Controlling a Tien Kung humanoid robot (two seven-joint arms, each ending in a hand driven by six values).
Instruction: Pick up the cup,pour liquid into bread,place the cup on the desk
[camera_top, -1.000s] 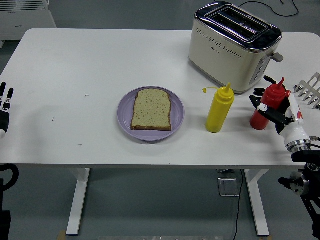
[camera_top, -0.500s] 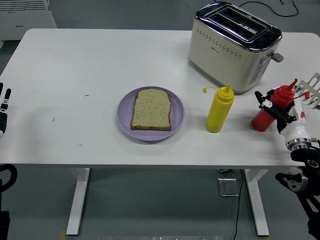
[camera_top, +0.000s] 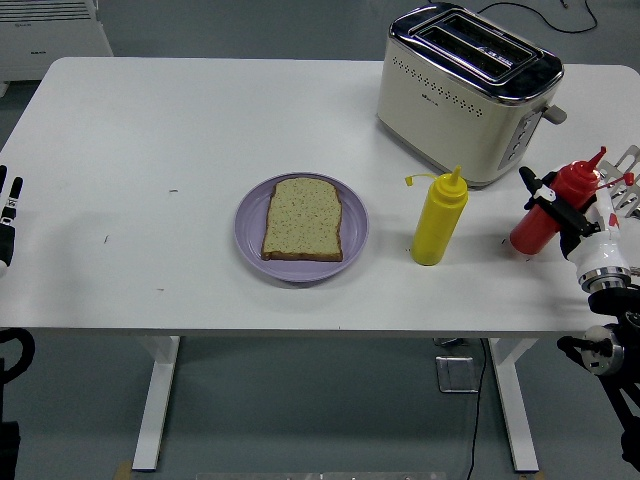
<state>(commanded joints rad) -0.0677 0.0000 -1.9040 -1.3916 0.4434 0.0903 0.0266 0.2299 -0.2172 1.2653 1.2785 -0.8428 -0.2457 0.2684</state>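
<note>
Head view shows a white table, a cream toaster, a lilac plate bearing a bread slice, and a yellow squeeze bottle. The right hand grips the tilted red squeeze bottle at the table's right edge; pouring and setting down remain. The left hand rests, fingers extended.

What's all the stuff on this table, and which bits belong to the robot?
Cream and chrome toaster: one, far right of the white table.
Round purple plate: one, table centre.
Slice of brown bread: one, lying on the plate.
Yellow squeeze bottle: one, upright, right of the plate.
Red squeeze bottle: one, tilted, at the right edge.
White rack: one, partly visible, right edge.
Right hand: black fingers wrapped round the red bottle.
Left hand: resting at the left edge, holding nothing.
</note>
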